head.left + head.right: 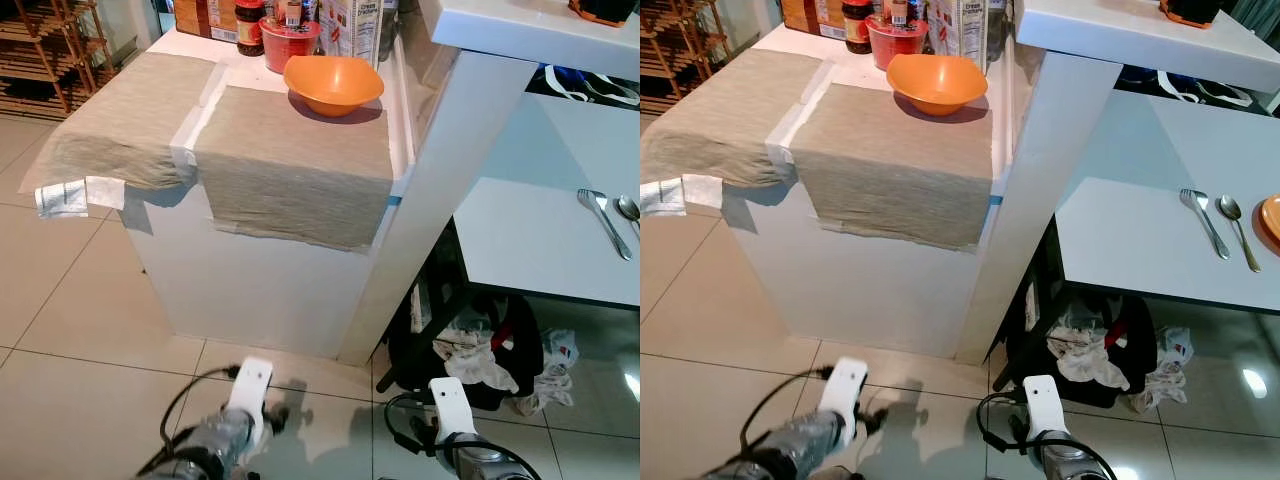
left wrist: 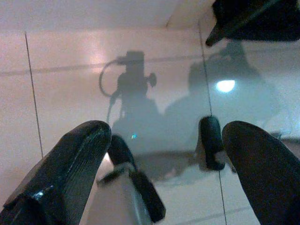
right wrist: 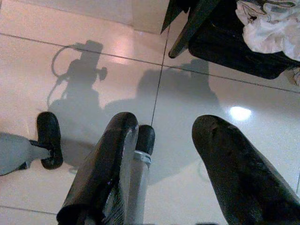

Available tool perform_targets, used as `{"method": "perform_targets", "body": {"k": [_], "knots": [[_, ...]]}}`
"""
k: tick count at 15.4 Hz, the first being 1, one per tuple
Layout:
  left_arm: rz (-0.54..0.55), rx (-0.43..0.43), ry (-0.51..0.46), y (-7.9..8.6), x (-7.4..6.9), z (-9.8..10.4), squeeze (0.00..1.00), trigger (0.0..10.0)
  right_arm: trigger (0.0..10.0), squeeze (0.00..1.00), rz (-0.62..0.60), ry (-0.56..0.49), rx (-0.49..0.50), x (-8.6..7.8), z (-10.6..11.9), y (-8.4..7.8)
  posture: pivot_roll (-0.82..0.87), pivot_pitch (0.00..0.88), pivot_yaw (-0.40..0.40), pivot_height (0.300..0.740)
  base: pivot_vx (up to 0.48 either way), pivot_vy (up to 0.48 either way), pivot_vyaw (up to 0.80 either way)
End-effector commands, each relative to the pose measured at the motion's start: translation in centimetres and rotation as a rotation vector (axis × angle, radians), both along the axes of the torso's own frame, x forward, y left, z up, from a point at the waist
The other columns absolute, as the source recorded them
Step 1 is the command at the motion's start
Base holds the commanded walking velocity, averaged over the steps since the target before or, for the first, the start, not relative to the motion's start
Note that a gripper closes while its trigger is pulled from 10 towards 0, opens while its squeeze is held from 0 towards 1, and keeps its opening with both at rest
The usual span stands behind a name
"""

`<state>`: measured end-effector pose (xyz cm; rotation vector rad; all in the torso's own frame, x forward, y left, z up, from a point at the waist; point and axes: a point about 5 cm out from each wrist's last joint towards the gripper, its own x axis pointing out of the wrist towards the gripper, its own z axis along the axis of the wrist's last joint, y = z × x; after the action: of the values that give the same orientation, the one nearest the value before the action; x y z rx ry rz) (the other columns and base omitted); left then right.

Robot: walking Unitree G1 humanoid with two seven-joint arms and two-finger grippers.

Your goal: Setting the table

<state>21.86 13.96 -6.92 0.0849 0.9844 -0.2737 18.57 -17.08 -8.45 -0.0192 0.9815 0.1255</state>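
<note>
An orange bowl, smooth and glossy with a rounded, slightly squared rim, sits at the far edge of the white counter on a coarse beige cloth mat whose front edge hangs over the counter's side. A second mat of the same woven cloth lies beside it to the left, with a white strip between them and a small printed white tag hanging from its corner; the print is too small to read. Behind the bowl stand a red tub, a dark jar with a red lid and a white carton, their labels illegible. To the right, a lower white table carries a metal fork and spoon lying side by side. Both arms hang low over the shiny pale floor tiles: the left claw and the right claw each have their black fingers spread apart, holding nothing.
</note>
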Motion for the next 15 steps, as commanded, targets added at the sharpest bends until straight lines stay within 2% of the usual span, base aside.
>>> {"method": "perform_targets", "body": {"k": [1, 3, 5, 6, 8, 10, 13, 15], "knots": [[-0.005, -0.037, -0.028, -0.5, 0.7, 0.5, 0.00, 10.0, 10.0, 0.00, -0.021, -0.025, 0.015, 0.4, 0.2, -0.1, -0.03, 0.015, -0.086, 0.740, 0.000, 0.000, 0.00], [0.000, -0.090, -0.077, -0.9, 2.3, 1.5, 0.00, 10.0, 10.0, 0.00, -0.033, -0.043, 0.030, 0.6, 0.4, -0.1, -0.03, 0.016, -0.082, 0.740, 0.000, 0.000, 0.00], [-0.022, -0.157, -0.157, -1.6, 4.7, 3.5, 0.00, 10.0, 10.0, 0.00, -0.039, -0.062, 0.042, 0.8, 0.5, 0.0, -0.02, 0.013, -0.079, 0.740, 0.000, 0.000, 0.00], [-0.042, -0.170, -0.189, -1.8, 5.5, 4.3, 0.00, 10.0, 10.0, 0.00, -0.035, -0.071, 0.042, 0.9, 0.6, 0.0, -0.02, 0.014, -0.079, 0.740, 0.000, 0.000, 0.00], [-0.050, -0.177, -0.212, -1.7, 6.0, 4.8, 0.00, 10.0, 10.0, 0.00, -0.028, -0.074, 0.038, 1.0, 0.6, 0.0, -0.02, 0.012, -0.077, 0.740, 0.000, 0.000, 0.00], [-0.048, -0.138, -0.272, -0.5, 6.9, 5.7, 0.00, 10.0, 10.0, 0.00, -0.005, -0.104, 0.020, 1.3, 0.8, 0.0, -0.02, 0.009, -0.074, 0.740, 0.000, 0.000, 0.00], [-0.034, -0.190, -0.340, 0.0, 7.7, 7.2, 0.00, 10.0, 10.0, 0.00, 0.008, -0.161, 0.000, 1.7, 1.2, 0.0, -0.02, 0.004, -0.073, 0.740, 0.000, 0.000, 0.00], [-0.008, -0.202, -0.442, 0.4, 8.6, 9.0, 0.00, 10.0, 10.0, 0.00, 0.015, -0.206, -0.021, 2.0, 1.5, 0.0, -0.02, 0.000, -0.072, 0.740, 0.000, 0.000, 0.00]]}}
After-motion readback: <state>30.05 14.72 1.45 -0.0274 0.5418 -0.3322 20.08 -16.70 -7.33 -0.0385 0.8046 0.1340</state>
